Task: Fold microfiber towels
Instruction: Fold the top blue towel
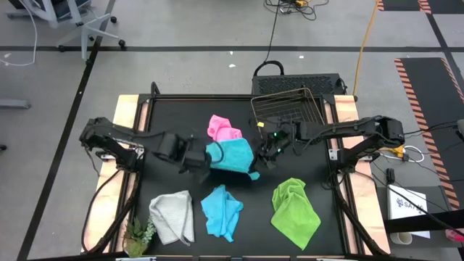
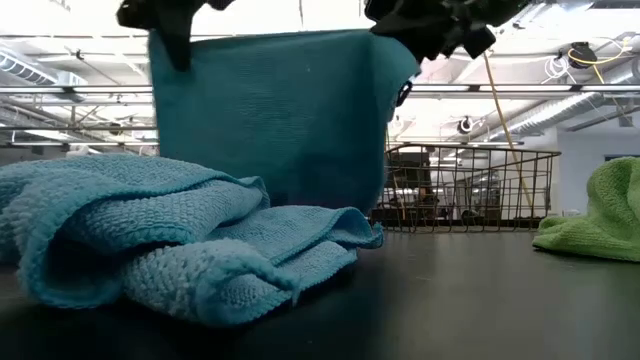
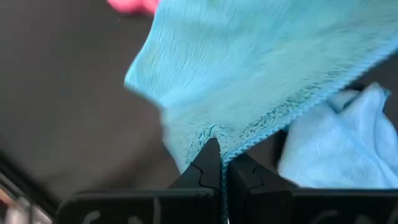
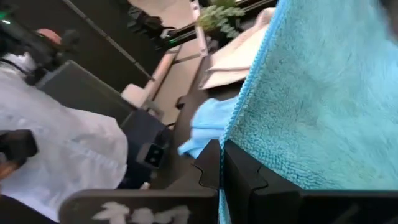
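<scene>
Blue towel (image 1: 233, 155) held up at centre frame, stretched flat between two corners and hanging clear of the black table (image 1: 333, 232), apparently to square it up for a fold. Left gripper (image 3: 219, 163) pinched shut on one corner at the towel's left edge; right gripper (image 4: 221, 163) clamped on the opposite corner at its right edge. Pink towel (image 1: 221, 129) just above, near the wire basket (image 1: 290, 109). Along the lower frame, grey towel (image 1: 172, 214), second blue towel (image 1: 221, 210) and green towel (image 1: 295, 206) lying crumpled, unfolded. Small plant (image 1: 139, 233) at lower left.
</scene>
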`<move>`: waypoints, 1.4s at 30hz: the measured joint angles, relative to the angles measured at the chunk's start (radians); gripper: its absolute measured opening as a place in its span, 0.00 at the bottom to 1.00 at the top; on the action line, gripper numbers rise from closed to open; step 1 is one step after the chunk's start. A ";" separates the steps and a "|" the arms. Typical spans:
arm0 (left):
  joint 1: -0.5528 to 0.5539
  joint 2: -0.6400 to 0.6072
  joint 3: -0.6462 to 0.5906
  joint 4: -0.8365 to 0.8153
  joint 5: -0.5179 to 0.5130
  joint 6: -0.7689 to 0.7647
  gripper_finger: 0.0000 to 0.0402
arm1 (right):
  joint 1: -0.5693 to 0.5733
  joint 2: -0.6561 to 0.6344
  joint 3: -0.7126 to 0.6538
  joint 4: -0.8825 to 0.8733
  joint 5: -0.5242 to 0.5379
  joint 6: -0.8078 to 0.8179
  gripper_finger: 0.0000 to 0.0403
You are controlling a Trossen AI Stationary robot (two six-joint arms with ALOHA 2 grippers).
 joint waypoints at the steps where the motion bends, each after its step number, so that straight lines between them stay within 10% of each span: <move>1: -0.011 0.010 0.000 0.015 0.022 -0.030 0.01 | 0.014 0.000 -0.015 0.018 -0.004 0.018 0.00; 14: -0.111 0.068 -0.003 0.132 0.003 -0.249 0.01 | 0.085 0.001 -0.185 0.173 -0.036 0.127 0.00; 42: 0.099 0.237 -0.004 -0.033 -0.107 -0.059 0.09 | -0.038 0.001 -0.254 0.213 0.331 -0.165 0.01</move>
